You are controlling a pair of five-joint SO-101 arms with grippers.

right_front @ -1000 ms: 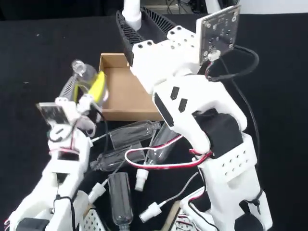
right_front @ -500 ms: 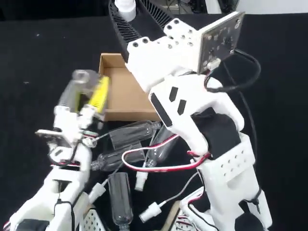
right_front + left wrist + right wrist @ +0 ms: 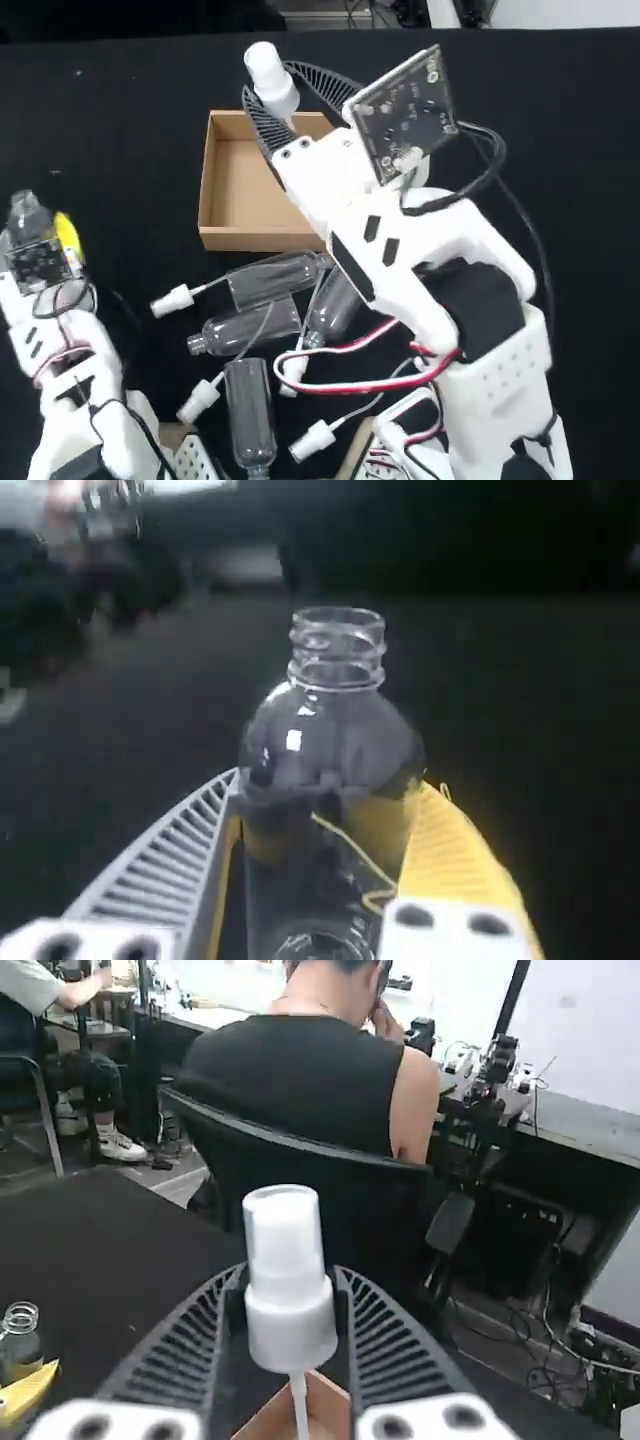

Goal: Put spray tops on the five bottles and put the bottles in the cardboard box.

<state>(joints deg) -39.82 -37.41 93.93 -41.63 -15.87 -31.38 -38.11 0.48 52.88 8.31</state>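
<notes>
Risking a missed bottle neck

The left gripper (image 3: 330, 785) is clamping an uncapped bottle (image 3: 335, 730) out at the left of the table. The right gripper (image 3: 290, 1272) is pinching a spray top (image 3: 285, 1260) high over the cardboard box (image 3: 260, 238) (well apart from that bottle). Its thin dip tube (image 3: 298, 1400) is hanging free, so it is probably risking a snag on the rim and a tilted bottle.

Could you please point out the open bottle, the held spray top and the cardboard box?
open bottle (image 3: 330, 745), left wrist view, clear shoulder.
spray top (image 3: 290, 1310), right wrist view, white collar.
cardboard box (image 3: 255, 238), high view, outer side wall.
</notes>
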